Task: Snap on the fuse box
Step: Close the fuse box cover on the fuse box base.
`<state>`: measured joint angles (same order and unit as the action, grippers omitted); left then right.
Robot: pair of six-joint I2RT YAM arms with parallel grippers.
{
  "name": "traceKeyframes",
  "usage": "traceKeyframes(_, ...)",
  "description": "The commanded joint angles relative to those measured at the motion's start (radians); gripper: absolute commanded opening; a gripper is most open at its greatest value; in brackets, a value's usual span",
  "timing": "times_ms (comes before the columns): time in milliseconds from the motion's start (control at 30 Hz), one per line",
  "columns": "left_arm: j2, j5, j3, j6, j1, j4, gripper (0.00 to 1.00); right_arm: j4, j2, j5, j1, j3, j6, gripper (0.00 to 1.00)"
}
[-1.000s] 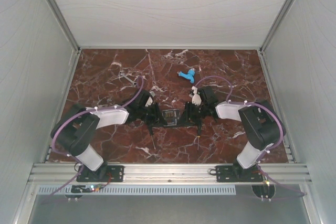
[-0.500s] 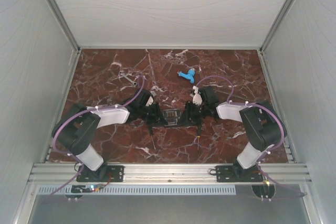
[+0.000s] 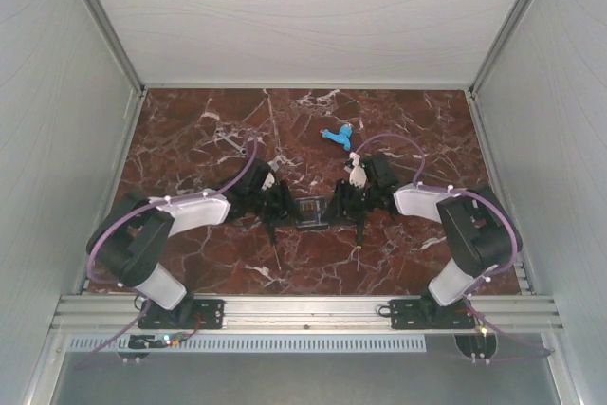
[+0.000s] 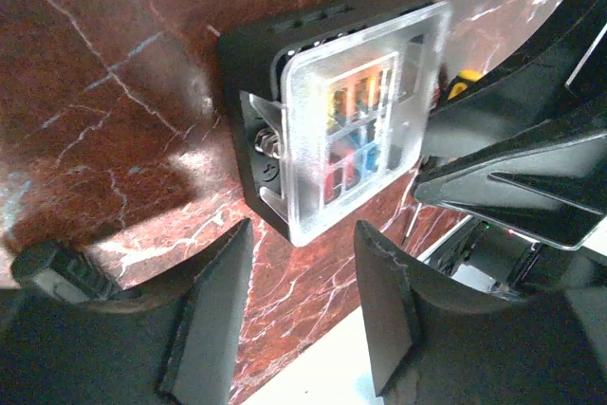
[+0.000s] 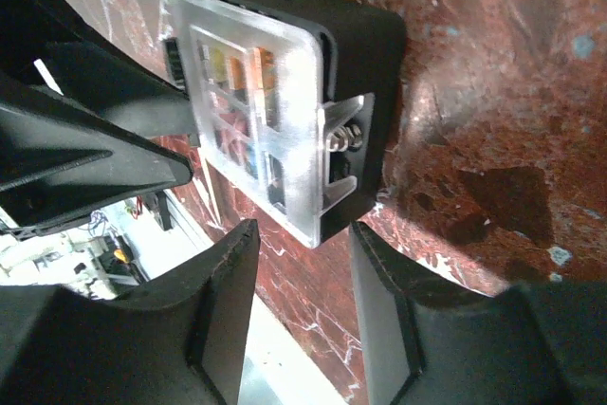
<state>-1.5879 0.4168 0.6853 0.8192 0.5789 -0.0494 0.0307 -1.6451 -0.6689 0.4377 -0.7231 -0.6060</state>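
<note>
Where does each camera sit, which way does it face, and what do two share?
Top external: above and behind, looking down at the table; left arm and right arm show whole, left gripper and right gripper flanking the fuse box.
Left wrist: on the left arm, facing the fuse box's lid; own fingers below, right gripper beyond.
Right wrist: on the right arm, facing it from the opposite side; own fingers below.
Both wrist views share the fuse box.

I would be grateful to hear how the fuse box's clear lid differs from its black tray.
The lid is see-through, showing coloured fuses beneath; the tray is opaque black. The lid is a thin plate; the tray is a deeper box. The lid sits on top; the tray rests on the marble table. Both are square with rounded corners.
</note>
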Motion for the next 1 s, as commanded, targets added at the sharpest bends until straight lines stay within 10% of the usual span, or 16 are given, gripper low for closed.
traceKeyframes(0,0.078,-0.067,0.051,-0.003,-0.025,-0.017,0.50,-0.035,0.078,0.010,-0.034,-0.044,0.036,0.43)
traceKeyframes(600,-0.122,0.032,0.136,-0.115,-0.114,-0.185,0.54,-0.258,-0.153,-0.044,-0.072,-0.134,-0.001,0.48)
traceKeyframes(967,-0.211,0.111,0.067,-0.090,-0.113,-0.261,0.41,-0.288,-0.234,-0.080,-0.070,-0.088,0.009,0.32)
